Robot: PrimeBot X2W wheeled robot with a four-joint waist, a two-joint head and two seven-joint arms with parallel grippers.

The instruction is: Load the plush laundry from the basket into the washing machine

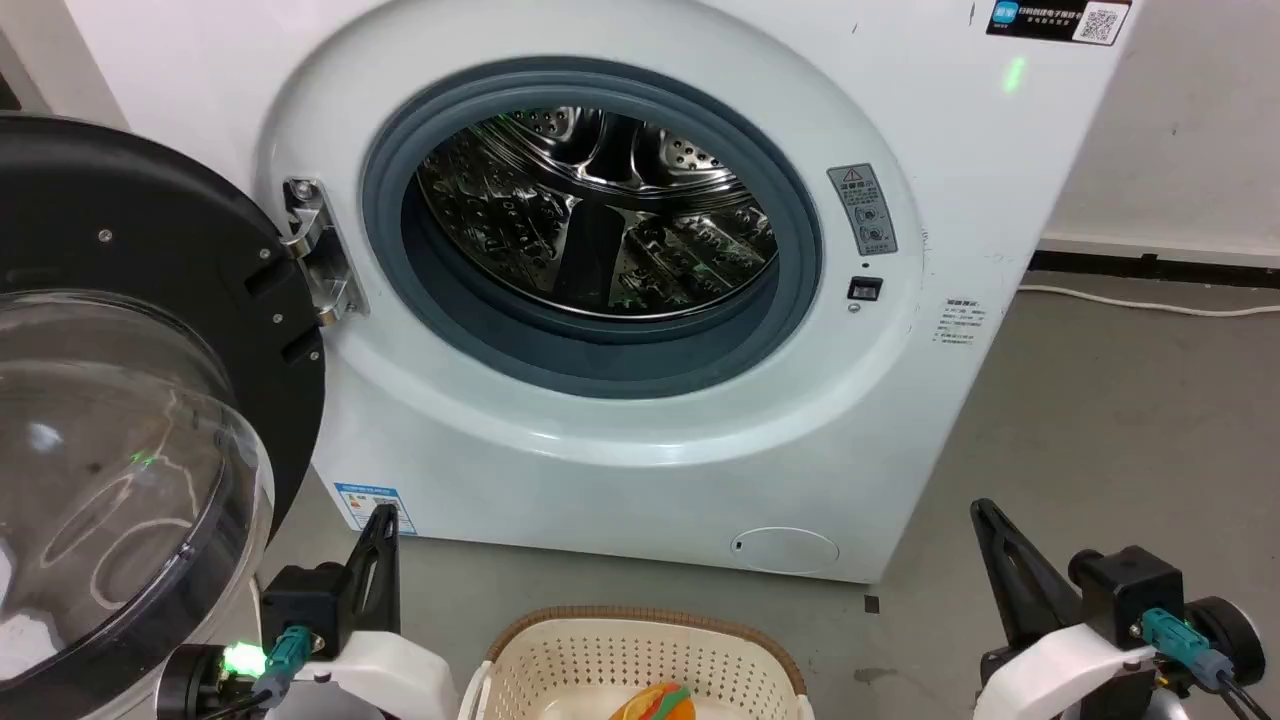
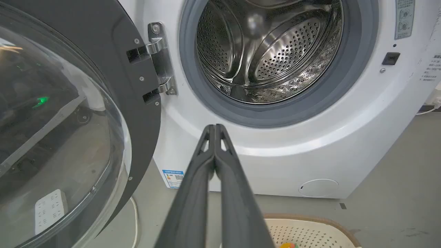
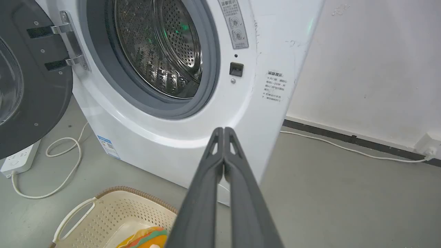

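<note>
Orange hamburger-bun plush laundry [image 1: 655, 703] lies in the cream-white perforated plastic basket [image 1: 640, 614] before the large white washing machine [image 1: 620, 460], whose black-rimmed clear door [image 1: 200, 260] stands open. The left gripper [image 2: 215, 128] and right gripper [image 3: 224, 130] have fingers pressed together, empty.

plush laundry [image 1: 655, 702] in basket [image 1: 600, 655], washing machine [image 1: 620, 460] — open

floor [image 1: 1100, 420]: smooth grey, matt, with faint scuffs and a small dark mark [image 1: 871, 604].
wall [image 3: 361, 62]: white, plain, lightly speckled and smudged.
skirting [image 3: 344, 137]: a dark strip where the wall meets the floor.
cable [image 3: 344, 148]: thin and white, lying along the skirting to a white socket [image 3: 427, 143].
power strip [image 3: 17, 162]: white, on the floor, its cord [image 3: 65, 162] looped loosely beside it.
light: even, soft, indoor.
</note>
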